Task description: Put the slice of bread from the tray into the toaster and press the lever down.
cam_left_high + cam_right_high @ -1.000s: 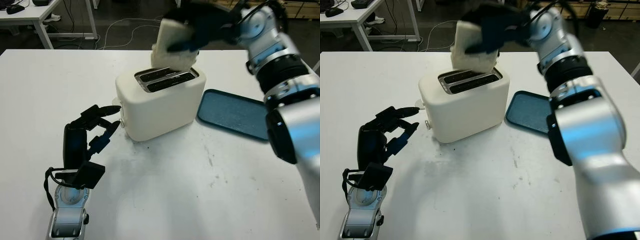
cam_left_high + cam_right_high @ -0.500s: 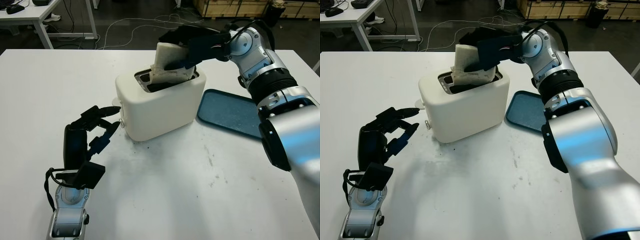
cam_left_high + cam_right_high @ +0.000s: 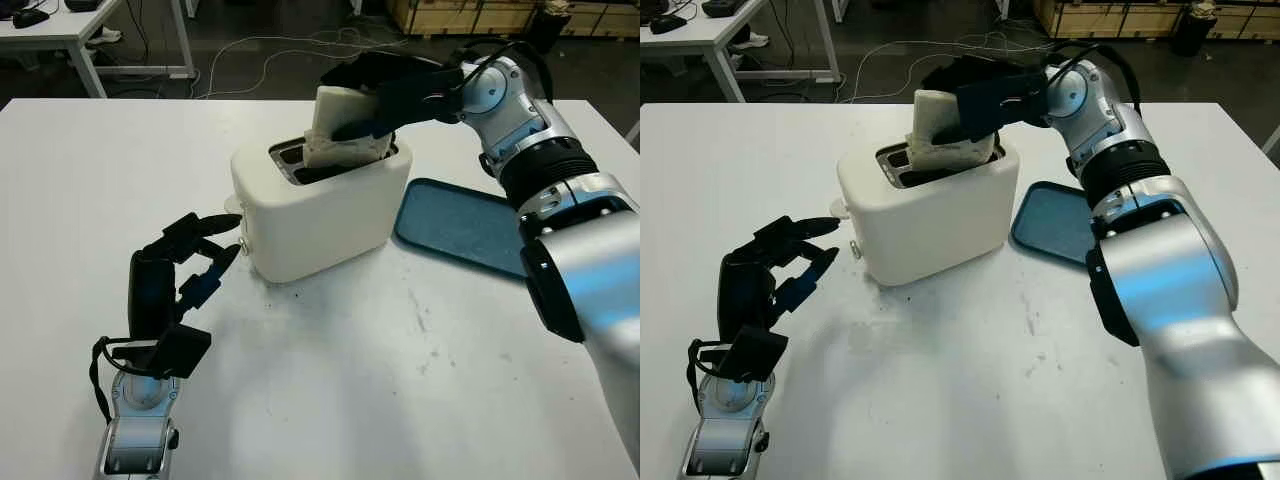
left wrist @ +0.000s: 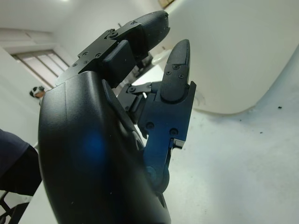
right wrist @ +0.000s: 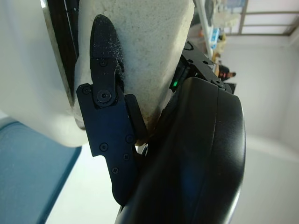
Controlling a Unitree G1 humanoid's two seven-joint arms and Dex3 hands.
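Left eye view, going L to R: the left hand (image 3: pixel 180 265) is held above the tabletop (image 3: pixel 330 380), just beside the toaster's near-left end, holding nothing, fingers half bent, not clenched. The lever knob (image 3: pixel 246 243) on that end of the toaster (image 3: pixel 315 205) looks up, so not pressed yet, as far as I can tell.

Mid: bread slice (image 3: pixel 345 125) is partly down in a slot, roughly half sticking out above the top, leaning a bit. Right hand (image 3: pixel 390 85) is over the toaster w/ fingers (image 5: pixel 105 107) grasping the slice; the right wrist view shows one finger flat against the bread face, slot edge just beside it.

R: blue tray (image 3: pixel 465 230) lies beside the toaster, nothing on it.

Progress, my read: pickup done, insertion about halfway. Left to do: seat the slice fully, let go, pull the right hand out, then push the lever down. The left hand looks well placed for that.

Surface: white tabletop, a few dark specks and scuffs near the toaster base. Room behind: another white desk (image 3: pixel 60 25) at far L, cables (image 3: pixel 250 60) on a dark floor, wooden crates (image 3: pixel 480 12) at far R.
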